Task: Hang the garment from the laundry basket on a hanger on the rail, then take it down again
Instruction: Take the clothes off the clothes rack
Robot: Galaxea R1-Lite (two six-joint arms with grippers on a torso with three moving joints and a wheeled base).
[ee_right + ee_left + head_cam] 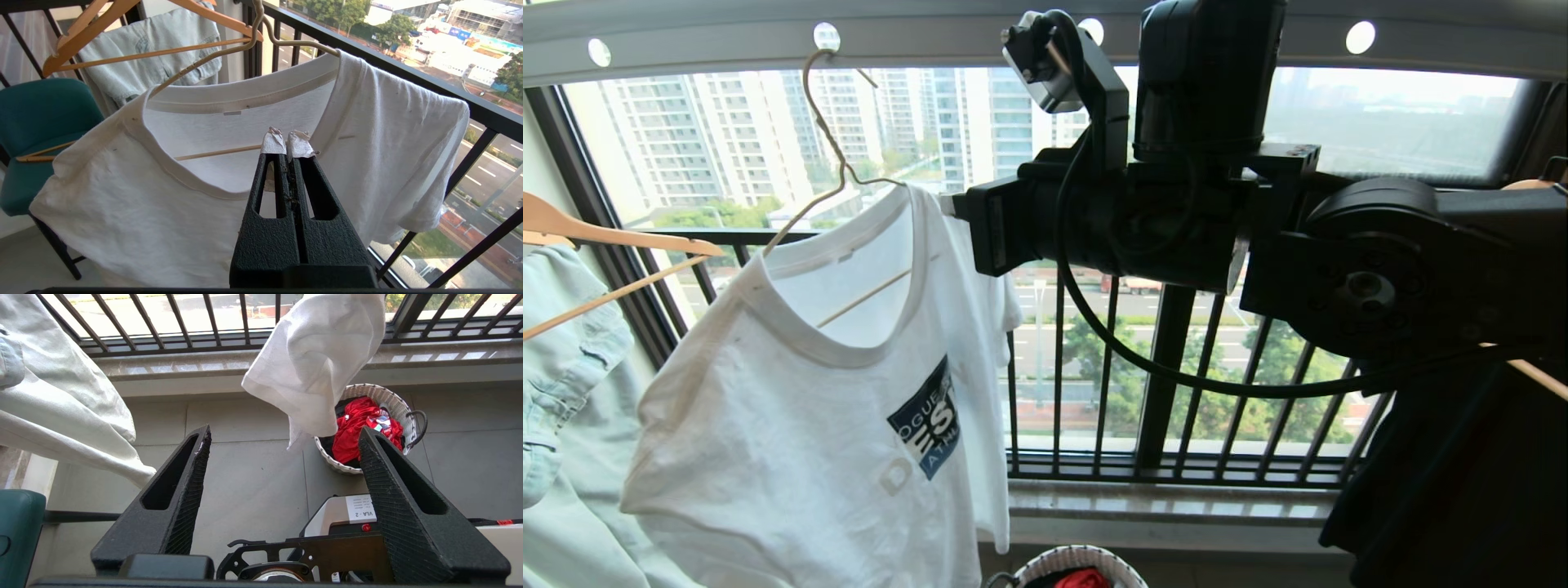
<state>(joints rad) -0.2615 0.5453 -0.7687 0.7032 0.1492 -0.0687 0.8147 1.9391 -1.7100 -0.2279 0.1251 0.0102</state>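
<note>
White garment (800,425) hangs on the wire hanger (829,147) from the rail (727,37); left gripper (282,457) spread empty, right gripper (291,148) pinched together near the collar, risking unhooking the hanger.

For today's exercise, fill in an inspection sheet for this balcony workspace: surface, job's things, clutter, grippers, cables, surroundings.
Surface: grey tiled floor.
Job's things: white T-shirt on wire hanger, hooked in a hole of the rail; laundry basket on the floor.
Clutter: red garment in the basket; denim piece on wooden hanger.
Grippers: left gripper open, empty; right gripper shut, at the collar.
Cables: black cable looping below the arm.
Surroundings: window railing, green chair.
</note>
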